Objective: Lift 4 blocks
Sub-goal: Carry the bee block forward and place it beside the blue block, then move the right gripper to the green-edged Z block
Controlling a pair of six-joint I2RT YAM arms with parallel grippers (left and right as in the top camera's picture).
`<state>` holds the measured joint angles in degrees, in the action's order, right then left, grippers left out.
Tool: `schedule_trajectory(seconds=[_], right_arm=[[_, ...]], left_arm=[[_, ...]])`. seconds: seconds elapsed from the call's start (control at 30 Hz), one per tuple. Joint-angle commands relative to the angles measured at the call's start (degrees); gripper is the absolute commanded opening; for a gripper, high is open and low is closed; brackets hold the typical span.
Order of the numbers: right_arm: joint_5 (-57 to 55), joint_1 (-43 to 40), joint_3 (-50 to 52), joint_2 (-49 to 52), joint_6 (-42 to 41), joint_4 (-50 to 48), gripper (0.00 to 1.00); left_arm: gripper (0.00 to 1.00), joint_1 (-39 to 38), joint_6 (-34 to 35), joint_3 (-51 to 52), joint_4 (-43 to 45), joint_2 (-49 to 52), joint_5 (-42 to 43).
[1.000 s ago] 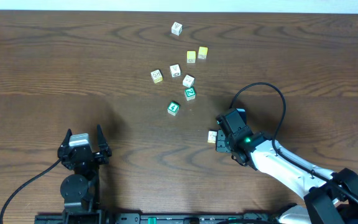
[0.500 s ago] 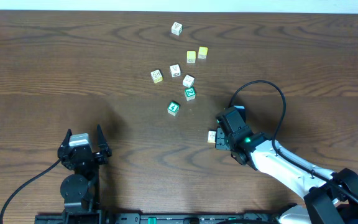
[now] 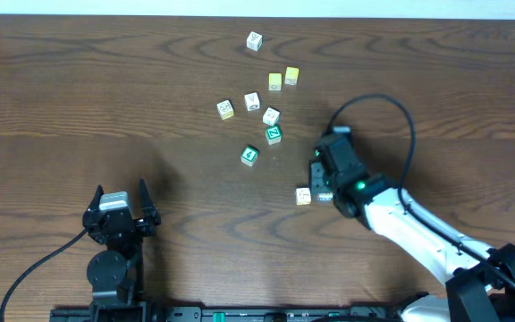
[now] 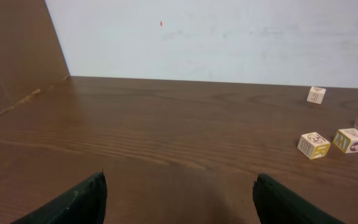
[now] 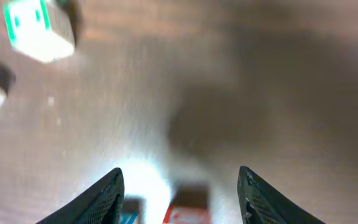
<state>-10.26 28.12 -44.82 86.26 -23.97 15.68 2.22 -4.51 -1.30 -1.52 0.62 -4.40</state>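
No block is up yet; every one lies on the surface (image 3: 79,98).
Right gripper (image 5: 179,173), jaws apart and empty, hovers just beside the cream block (image 3: 303,195); green N block (image 3: 274,134) and second green block (image 3: 249,155) wait nearby; left gripper (image 3: 121,192) gapes idle.

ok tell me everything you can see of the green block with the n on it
The green N block is a small cube that looks wooden. Its top face is green with a white letter, and its edges are paler. It sits flat on the dark wood table, turned slightly askew. A white-faced cube lies just beyond it with a thin gap between them, and the other green block is nearer the robot and to its left. Nothing appears to touch it but the table.
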Motion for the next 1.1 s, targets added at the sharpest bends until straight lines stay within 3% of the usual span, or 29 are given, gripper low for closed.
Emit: schedule_trajectory(seconds=[0.0,0.17,0.67,1.07], right_arm=[[1.92,-3.45,-3.87,0.9,8.35,-1.05,0.54],[6.03,-6.38,-9.57,5.07,11.13,-1.16,0.48],[17.22,-1.7,-31.3,26.47,20.94,7.98,0.78],[17.0,0.7,-32.54,28.26,21.51,7.96,0.74]], left_arm=[[0.76,0.28,0.26,1.07,-2.29,-0.28,-0.72],[0.75,0.28,0.26,1.07,-2.29,-0.28,-0.72],[0.76,0.28,0.26,1.07,-2.29,-0.28,-0.72],[0.76,0.28,0.26,1.07,-2.29,-0.28,-0.72]])
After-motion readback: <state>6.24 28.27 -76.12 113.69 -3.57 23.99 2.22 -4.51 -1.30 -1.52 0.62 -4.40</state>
